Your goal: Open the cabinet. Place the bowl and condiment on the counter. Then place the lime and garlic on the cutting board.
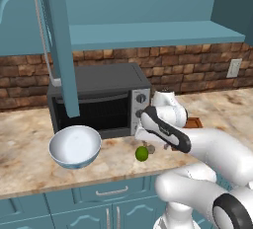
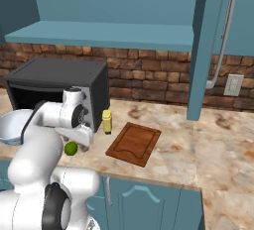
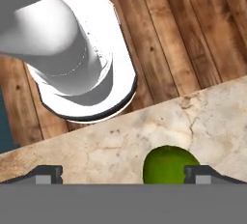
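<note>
At the bottom of the hand view the claw (image 3: pixel 123 175) is seen spread to its full width, nothing being gripped; the lime (image 3: pixel 169 165) lies on the marbled counter (image 3: pixel 96 150) between the finger tips, just beside the right-hand tip (image 3: pixel 205 174), and whether it is touched cannot be told. In the left base view the lime (image 1: pixel 142 153) is found at lower centre, near the counter's front edge. A white bowl (image 1: pixel 75 146), with nothing seen inside, rests at the left of that frame. In the right base view a yellow condiment bottle (image 2: pixel 106 121) stands upright at centre left, beside the wooden cutting board (image 2: pixel 135 143). Behind them a black toaster oven (image 1: pixel 99 102) is noted. The cabinet door (image 1: pixel 55 40) is swung open at upper right. No legible writing is seen.
</note>
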